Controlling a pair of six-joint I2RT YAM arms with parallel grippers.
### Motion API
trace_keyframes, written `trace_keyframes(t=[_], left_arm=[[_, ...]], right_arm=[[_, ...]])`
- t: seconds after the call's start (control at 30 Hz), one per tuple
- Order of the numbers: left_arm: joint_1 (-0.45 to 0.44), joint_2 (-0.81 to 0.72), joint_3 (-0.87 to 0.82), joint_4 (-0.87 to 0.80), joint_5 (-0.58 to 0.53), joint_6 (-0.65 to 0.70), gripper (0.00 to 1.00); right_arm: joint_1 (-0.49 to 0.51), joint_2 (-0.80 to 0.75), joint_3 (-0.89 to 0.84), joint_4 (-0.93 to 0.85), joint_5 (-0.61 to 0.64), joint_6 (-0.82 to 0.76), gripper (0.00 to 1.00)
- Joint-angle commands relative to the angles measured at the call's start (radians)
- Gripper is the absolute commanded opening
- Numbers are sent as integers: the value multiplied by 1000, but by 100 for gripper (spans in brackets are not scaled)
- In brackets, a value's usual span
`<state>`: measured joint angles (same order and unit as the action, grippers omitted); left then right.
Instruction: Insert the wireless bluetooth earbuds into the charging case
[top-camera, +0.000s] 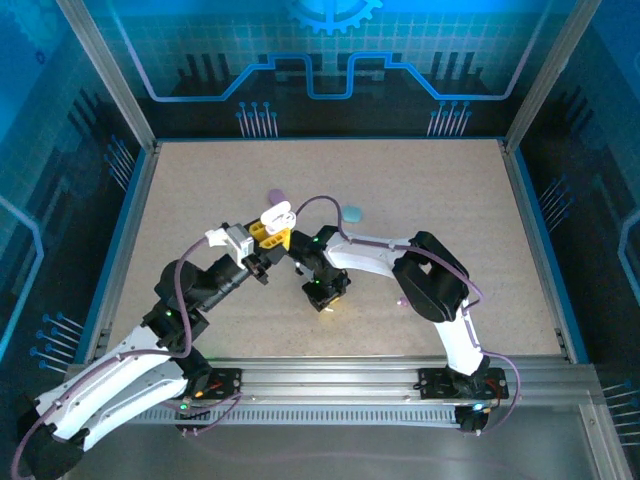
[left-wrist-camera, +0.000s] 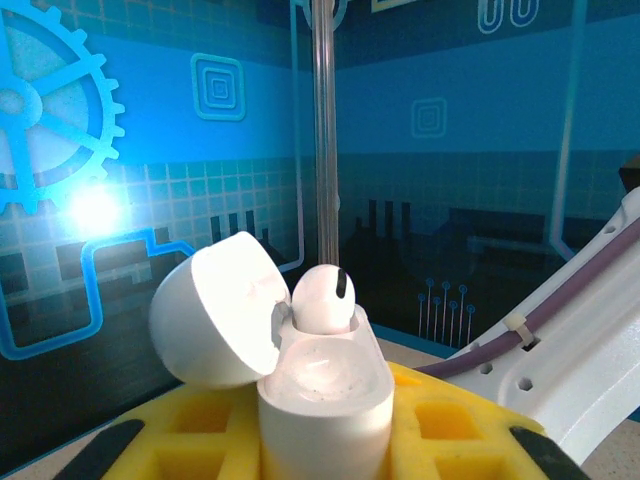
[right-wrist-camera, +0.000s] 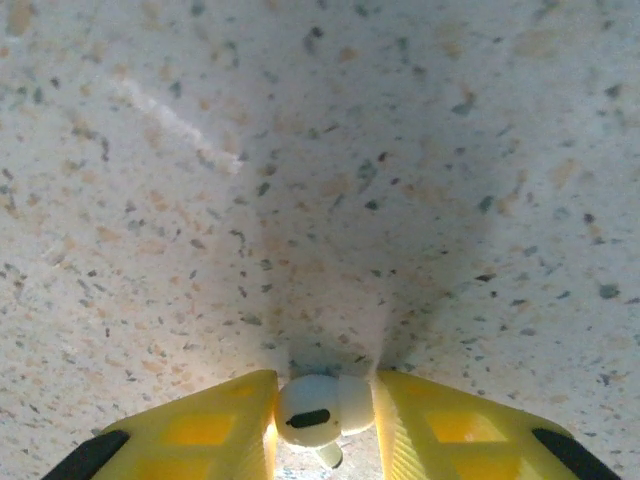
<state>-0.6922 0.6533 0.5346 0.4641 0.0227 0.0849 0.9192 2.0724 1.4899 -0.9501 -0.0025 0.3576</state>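
My left gripper (top-camera: 268, 233) is shut on the white charging case (left-wrist-camera: 325, 420), held upright between its yellow fingers (left-wrist-camera: 455, 425). The case lid (left-wrist-camera: 213, 312) hangs open to the left. One white earbud (left-wrist-camera: 324, 297) sits in the far socket, and the near socket (left-wrist-camera: 326, 372) is bare. My right gripper (right-wrist-camera: 322, 412) points down at the table just right of the left one (top-camera: 326, 293). Its yellow fingers (right-wrist-camera: 200, 430) press on both sides of a second white earbud (right-wrist-camera: 318, 408), which lies on the speckled tabletop.
A purple rounded case (top-camera: 277, 196) and a light blue rounded case (top-camera: 353, 213) lie on the table beyond the grippers. The right arm's white links (left-wrist-camera: 590, 340) pass close by the held case. Metal rails (top-camera: 330, 378) border the table's near edge.
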Motion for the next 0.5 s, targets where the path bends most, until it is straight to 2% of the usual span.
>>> trace_keyframes(t=[0.0, 0.23, 0.47], left_arm=[[-7, 6, 36, 37, 16, -8, 23], [-6, 35, 36, 56, 25, -22, 23], [-6, 49, 31, 68, 28, -33, 23]], right_arm=[[-48, -55, -46, 22, 37, 82, 32], [-127, -136, -165, 99, 1, 180, 32], [-127, -118, -160, 96, -1, 168, 35]])
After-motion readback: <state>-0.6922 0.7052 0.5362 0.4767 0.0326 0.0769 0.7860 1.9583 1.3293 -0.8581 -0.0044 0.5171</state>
